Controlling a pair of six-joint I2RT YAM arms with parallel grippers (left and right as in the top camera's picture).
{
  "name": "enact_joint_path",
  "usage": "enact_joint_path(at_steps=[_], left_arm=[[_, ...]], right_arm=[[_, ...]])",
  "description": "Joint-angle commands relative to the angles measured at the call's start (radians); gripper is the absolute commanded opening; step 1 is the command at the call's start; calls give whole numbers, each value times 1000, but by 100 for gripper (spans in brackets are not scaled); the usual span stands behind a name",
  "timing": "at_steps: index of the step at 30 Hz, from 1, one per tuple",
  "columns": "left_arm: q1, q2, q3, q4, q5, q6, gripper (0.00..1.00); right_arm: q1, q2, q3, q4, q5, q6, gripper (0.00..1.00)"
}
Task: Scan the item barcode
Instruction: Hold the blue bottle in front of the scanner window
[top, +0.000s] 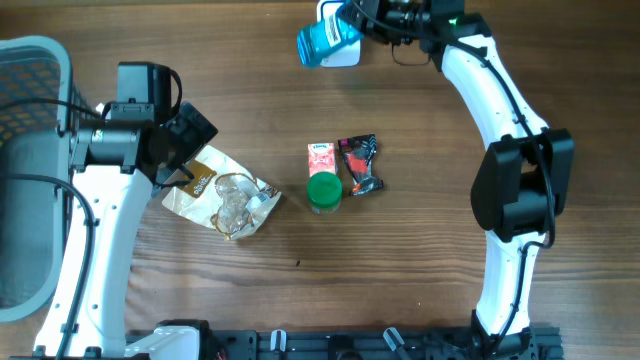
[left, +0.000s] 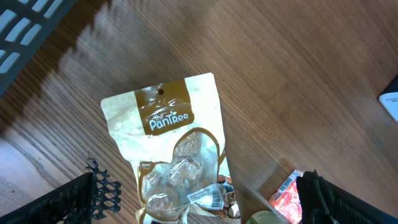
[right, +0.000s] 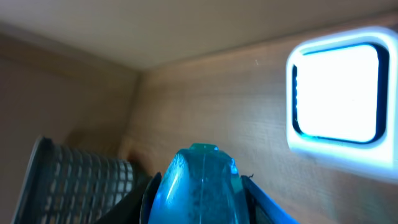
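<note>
My right gripper (top: 352, 22) is shut on a clear blue bottle (top: 318, 42) at the far edge of the table, and a barcode shows on the bottle. In the right wrist view the bottle (right: 196, 186) fills the gap between the fingers (right: 256, 190). It is held beside a white scanner (right: 339, 93) with a glowing window. My left gripper (top: 185, 150) hangs open over a brown and white PanTree snack pouch (left: 168, 124), holding nothing. A barcode sticker (left: 211, 198) shows on the pouch.
A grey mesh basket (top: 30, 170) stands at the left edge. At mid-table are a green-lidded can (top: 323, 190), a pink packet (top: 320, 158) and a red and black packet (top: 360, 165).
</note>
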Motion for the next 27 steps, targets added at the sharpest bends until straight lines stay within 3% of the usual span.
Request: enact_joint_path(at_steps=[1,5,12,27], left_arm=[[5,2,2,-1,-2,15,100],[5,2,2,-1,-2,15,100],[5,2,2,-1,-2,15,100],[5,2,2,-1,-2,15,100]], right_arm=[[5,-6,16,111,9,95,23],[5,1,16,205,140,125,23],[5,145,16,449,149,305,22],[-48,178,16,523,94,335,18]])
